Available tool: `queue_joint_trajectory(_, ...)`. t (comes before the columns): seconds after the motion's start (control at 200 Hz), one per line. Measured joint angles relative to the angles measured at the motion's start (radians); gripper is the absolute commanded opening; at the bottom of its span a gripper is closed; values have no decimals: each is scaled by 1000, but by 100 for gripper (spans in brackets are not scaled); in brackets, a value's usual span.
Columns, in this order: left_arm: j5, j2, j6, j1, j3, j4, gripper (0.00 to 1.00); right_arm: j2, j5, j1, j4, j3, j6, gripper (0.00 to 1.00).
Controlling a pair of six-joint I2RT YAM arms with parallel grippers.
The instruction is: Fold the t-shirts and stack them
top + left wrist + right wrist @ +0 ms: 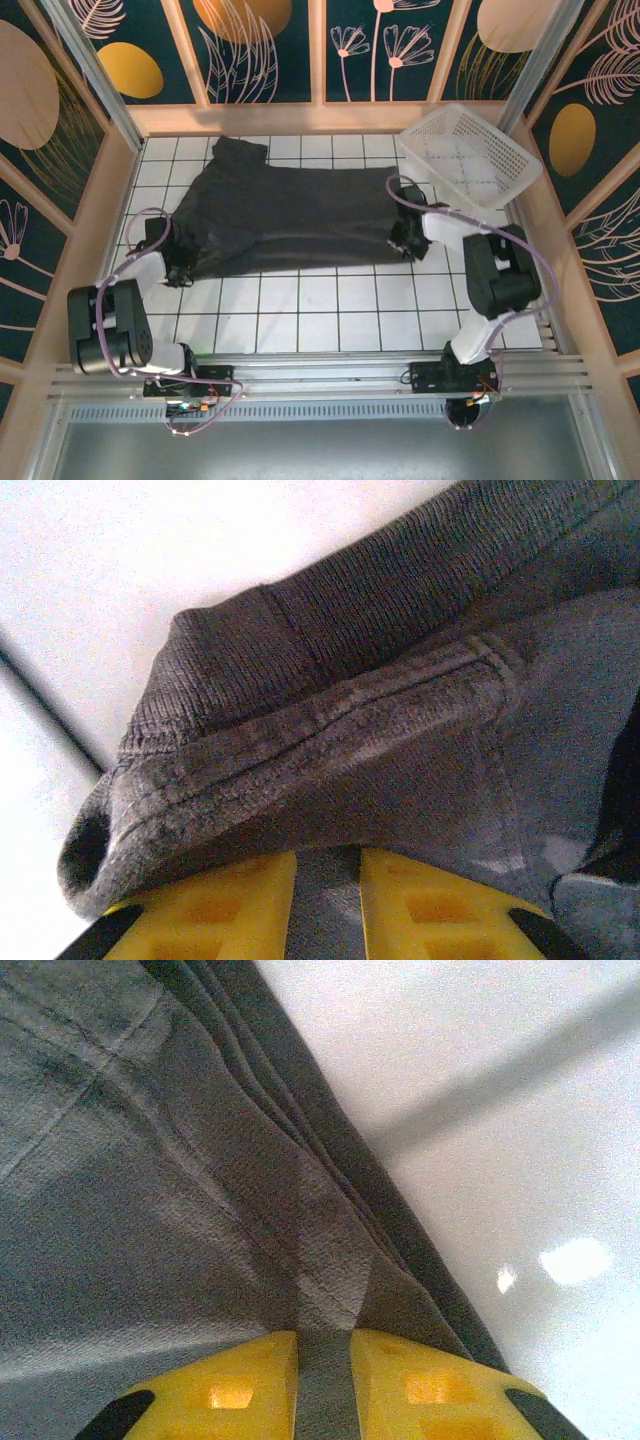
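A dark charcoal t-shirt [285, 215] lies spread across the white tiled floor, one sleeve reaching toward the back left. My left gripper [180, 262] sits at the shirt's near left corner, shut on the t-shirt. In the left wrist view, grey fabric [330, 770] with a stitched hem is pinched between the yellow fingers [225, 905]. My right gripper [403, 240] is at the shirt's right edge, also shut on it. In the right wrist view, the cloth [200, 1180] runs down between the yellow fingers [235, 1390], its layered hem beside bare floor.
A white lattice basket [470, 152] stands at the back right corner, just behind the right arm. Wooden walls [85, 260] ring the tiled floor [300, 310]. Bare tiles stretch in front of the shirt toward the arm bases.
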Motion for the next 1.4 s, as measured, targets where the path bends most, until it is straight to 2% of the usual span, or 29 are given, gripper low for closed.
queue_joint_trajectory(0.055,-5,-55,-3,1,-33,-33,28,-62,3,21,-23,-63,20,28)
queue_joint_trajectory(0.115,-10,-101,-9,3,-48,-81,36,-119,2,36,-47,-113,37,31)
queue_joint_trajectory(0.23,-30,-139,-32,3,-27,-150,45,-149,8,37,-72,-119,45,38)
queue_joint_trajectory(0.43,-20,-147,-80,-17,126,-187,43,-149,-26,78,-24,31,-27,42)
queue_joint_trajectory(0.651,76,-217,-213,-171,94,-179,33,-103,-307,165,183,172,-103,35)
queue_joint_trajectory(0.791,118,-245,-291,-224,19,-176,30,-29,-431,219,245,227,-105,34)
queue_joint_trajectory(0.956,157,-201,-340,-262,-8,-137,34,4,-488,257,272,242,-101,34)
queue_joint_trajectory(1.171,167,-124,-365,-279,-32,-62,35,4,-496,259,286,242,-93,33)
queue_joint_trajectory(1.331,168,-70,-367,-280,-32,-13,23,4,-496,259,289,242,-81,32)
queue_joint_trajectory(1.371,169,-56,-367,-280,-31,-3,16,4,-496,259,289,242,-78,31)
queue_joint_trajectory(1.401,171,-48,-364,-280,-28,0,7,4,-496,259,289,242,-77,30)
